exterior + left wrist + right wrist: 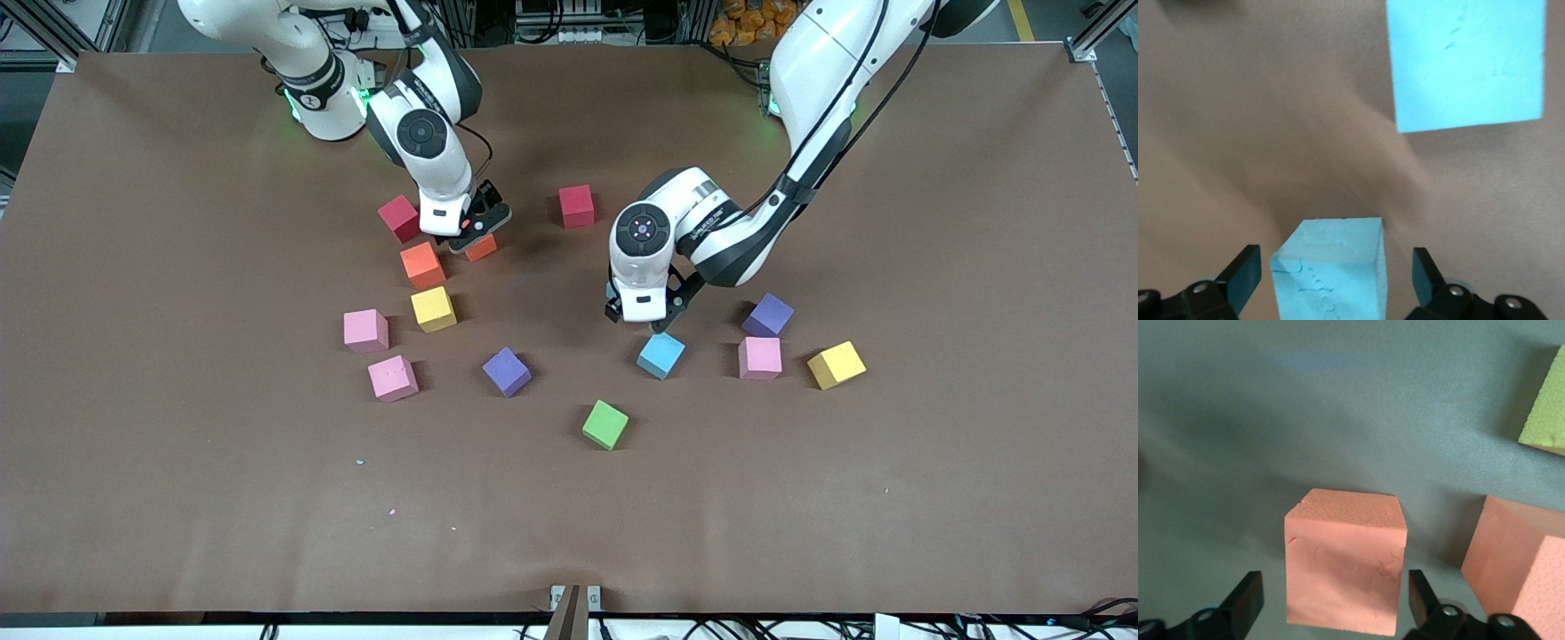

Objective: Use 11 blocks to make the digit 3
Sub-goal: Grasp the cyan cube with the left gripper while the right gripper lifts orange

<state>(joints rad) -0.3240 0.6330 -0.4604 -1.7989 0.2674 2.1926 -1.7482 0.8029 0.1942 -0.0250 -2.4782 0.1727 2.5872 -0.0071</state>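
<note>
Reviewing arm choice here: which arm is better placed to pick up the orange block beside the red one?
Right. The right gripper already straddles that orange block, fingers open on either side. The left gripper brackets a light blue block instead.

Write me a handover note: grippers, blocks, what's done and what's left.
Left gripper: open, low over the table, straddling a blue block without gripping it. A second blue block lies close by.
Right gripper: open, straddling an orange block and not clamped on it. A second orange block sits beside it.
Red blocks, pink blocks, yellow blocks and purple blocks lie scattered mid-table. The green cube is nearest the camera.
Done: no stroke of the 3 shows yet.
Left: likely grasp these two blocks, then place all fourteen.
</note>
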